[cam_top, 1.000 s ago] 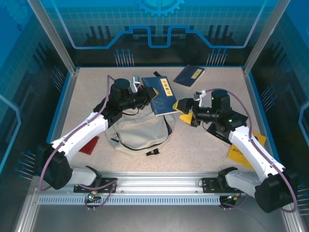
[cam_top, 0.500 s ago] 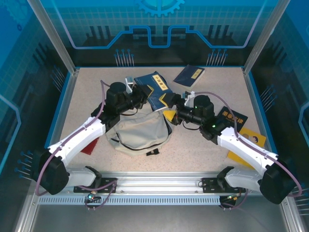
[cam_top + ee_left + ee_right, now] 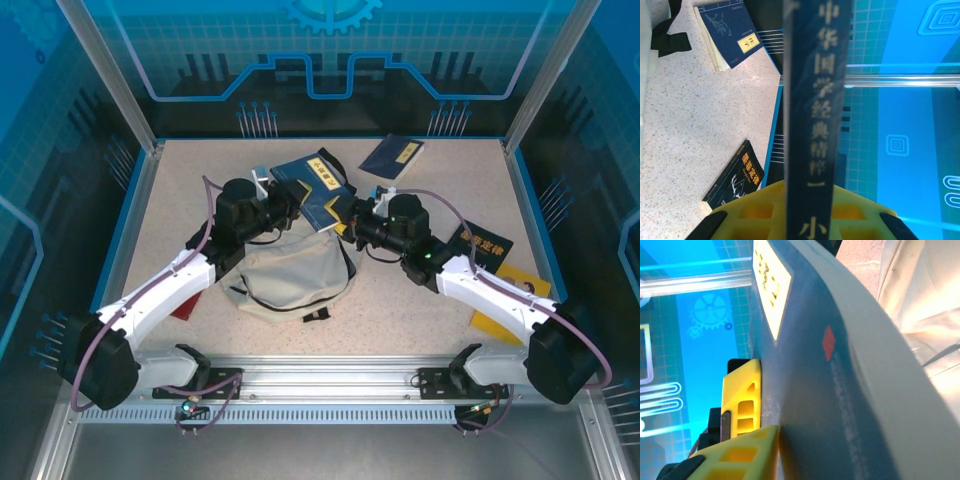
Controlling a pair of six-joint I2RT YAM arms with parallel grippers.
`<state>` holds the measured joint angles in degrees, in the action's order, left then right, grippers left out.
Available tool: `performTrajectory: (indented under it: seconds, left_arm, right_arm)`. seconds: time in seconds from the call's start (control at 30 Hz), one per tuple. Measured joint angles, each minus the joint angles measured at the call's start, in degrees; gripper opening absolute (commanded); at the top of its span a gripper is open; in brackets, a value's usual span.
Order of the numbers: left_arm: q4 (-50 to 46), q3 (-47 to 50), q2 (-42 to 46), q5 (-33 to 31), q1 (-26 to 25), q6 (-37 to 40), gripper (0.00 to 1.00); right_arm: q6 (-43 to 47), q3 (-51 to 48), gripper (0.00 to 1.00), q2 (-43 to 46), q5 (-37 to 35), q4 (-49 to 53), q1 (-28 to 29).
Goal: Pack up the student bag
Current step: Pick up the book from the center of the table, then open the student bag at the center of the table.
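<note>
**Two arms, one book, above a slumped bag**

A navy book (image 3: 315, 187) with a yellow title label hangs in the air at the middle of the worktop (image 3: 180, 190), gripped by the left pincer while the right closes on it. The left pincer (image 3: 283, 200) is pressed onto it near the spine, which runs straight up between the yellow fingers (image 3: 755, 212) in the left wrist view. The right pincer (image 3: 348, 213) meets the opposite edge. Seen from its own wrist, one yellow finger (image 3: 742, 402) lies behind the cover and another in front, but it is not yet clamped on the book.

The student bag (image 3: 290, 275), cream fabric with black straps, lies flat just below the book and nearer the arm bases. From above, its mouth cannot be made out.

The danger here is the coming double hold. The cover already bows in the right wrist view, and two arms pulling on different lines could crease or tear it. Should one pincer let go before the other is firm, the book may pivot on its thin edge and drop. With nothing propping the bag open, the book could also catch on loose cloth or land on top.

A second navy book (image 3: 392, 155), a black book (image 3: 487, 243) and a yellow book (image 3: 505, 312) wait on the worktop, well apart from the bag.
</note>
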<state>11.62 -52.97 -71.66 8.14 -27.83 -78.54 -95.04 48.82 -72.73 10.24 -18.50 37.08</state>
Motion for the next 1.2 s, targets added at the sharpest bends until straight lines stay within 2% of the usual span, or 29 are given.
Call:
performTrajectory:
  seconds: [0.13,0.3,0.43,0.7,0.87,1.03,1.2]
  left_arm:
    - [-2.34,0.31,0.90,0.04,-0.02,0.94,0.40]
    - [-9.20,0.85,3.98,-0.35,0.26,5.27,0.74]
    - [-18.27,0.33,5.75,-1.95,1.14,13.11,0.88]
    - [-38.40,-6.56,3.56,-2.84,1.44,36.65,0.93]
    - [-46.69,-9.64,0.04,-2.05,-0.09,47.41,0.93]
    - [-51.32,-12.55,-4.37,-3.39,-6.47,54.23,0.89]
    - [-55.23,-17.03,-11.69,-6.32,-14.03,60.70,0.78]
  right_arm:
    - [1.90,0.28,0.14,0.72,-1.07,4.04,0.00]
    - [6.16,0.76,0.06,3.06,-2.97,12.48,-0.39]
    - [13.33,4.52,0.01,3.28,-4.55,23.89,-2.03]
    - [28.37,8.09,0.00,6.25,-9.25,40.74,-4.98]
    - [33.48,7.85,0.00,9.88,-10.71,47.63,-9.68]
    - [36.26,6.21,0.00,14.03,-10.93,51.98,-16.04]
    - [37.92,5.05,0.00,15.80,-10.71,55.04,-20.28]
